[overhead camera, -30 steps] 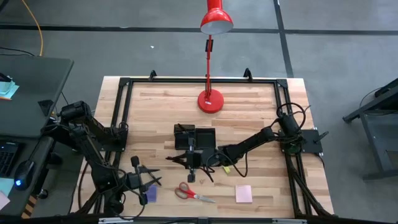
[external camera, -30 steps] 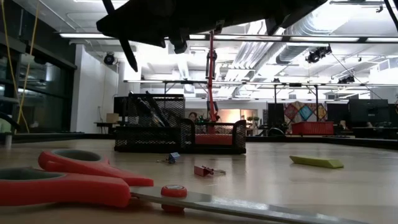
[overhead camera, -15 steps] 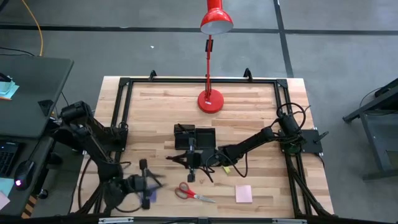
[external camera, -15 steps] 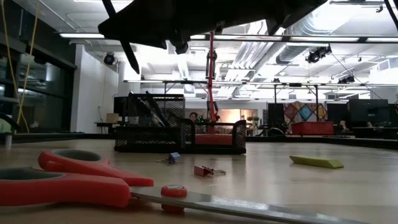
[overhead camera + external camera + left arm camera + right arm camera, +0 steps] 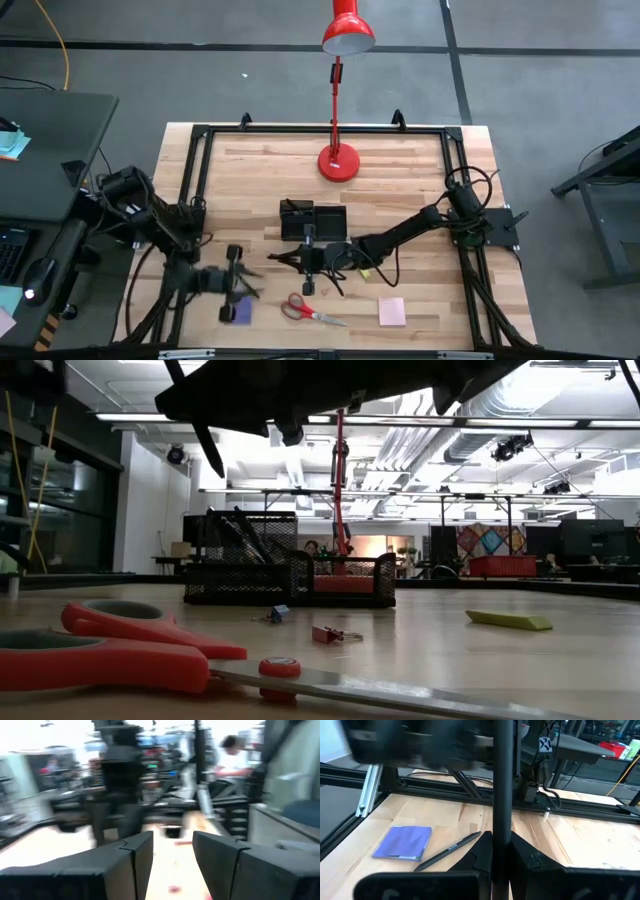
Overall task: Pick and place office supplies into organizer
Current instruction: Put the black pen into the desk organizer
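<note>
My right gripper (image 5: 309,262) hovers just near of the black two-compartment organizer (image 5: 313,222) and is shut on a thin black pen (image 5: 501,795). A second pen (image 5: 449,851) lies flat on the wood beside the purple sticky pad (image 5: 404,842). My left gripper (image 5: 243,275) is open above the table's left near part, just far of that purple pad (image 5: 238,312). Red-handled scissors (image 5: 305,308), a pink pad (image 5: 391,311) and a small yellow block (image 5: 363,270) lie flat on the table. The organizer (image 5: 288,572) has pens leaning inside its left compartment. My right gripper pinches the pen's shaft (image 5: 501,827) between its two fingers, coming level from the table's right side with the fingers across the pen. The pen stands about upright in the hold and is lifted clear of the table.
The red desk lamp's base (image 5: 338,162) stands far of the organizer. Small blue (image 5: 279,613) and red (image 5: 325,634) binder clips lie near of the organizer. A black frame (image 5: 200,132) rims the table. Bare wood lies to the far left and far right.
My left gripper has turned, its fingers staying nearly in place. The left wrist view is blurred by this motion. My right arm and its pen have kept still.
</note>
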{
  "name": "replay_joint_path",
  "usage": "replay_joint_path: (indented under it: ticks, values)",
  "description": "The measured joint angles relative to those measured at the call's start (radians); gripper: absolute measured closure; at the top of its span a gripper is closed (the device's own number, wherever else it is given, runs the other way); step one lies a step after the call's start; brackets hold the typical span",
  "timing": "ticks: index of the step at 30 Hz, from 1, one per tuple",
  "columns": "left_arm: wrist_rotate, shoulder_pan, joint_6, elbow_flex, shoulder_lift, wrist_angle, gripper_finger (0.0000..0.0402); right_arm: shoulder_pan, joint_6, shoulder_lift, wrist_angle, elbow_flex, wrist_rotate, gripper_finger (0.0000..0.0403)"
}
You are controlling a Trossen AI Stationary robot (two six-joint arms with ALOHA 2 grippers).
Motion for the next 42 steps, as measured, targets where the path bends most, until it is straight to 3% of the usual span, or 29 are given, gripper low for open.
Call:
replay_joint_path:
  ticks: [7,10,18,23,25,42]
  values:
    - [-0.032,0.030,-0.010,-0.123,-0.054,0.118,0.0270,0.002,-0.037,0.000,0.068,0.000,-0.004,0.0385]
    - [0.070,0.064,0.003,-0.126,-0.064,0.139,0.0270,0.002,-0.024,0.000,0.077,0.000,-0.031,0.0385]
    - [0.126,0.211,0.031,-0.106,-0.064,0.180,0.0270,0.001,-0.002,0.000,0.074,0.000,-0.046,0.0385]
    - [0.301,0.279,-0.025,-0.105,-0.064,0.179,0.0270,0.005,0.007,0.000,0.066,0.000,-0.050,0.0384]
    - [0.326,0.295,-0.036,-0.105,-0.064,0.178,0.0270,0.003,0.012,0.000,0.060,0.000,-0.050,0.0384]
    - [0.355,0.304,-0.044,-0.071,-0.064,0.170,0.0270,-0.006,0.040,0.000,0.067,0.000,-0.075,0.0384]
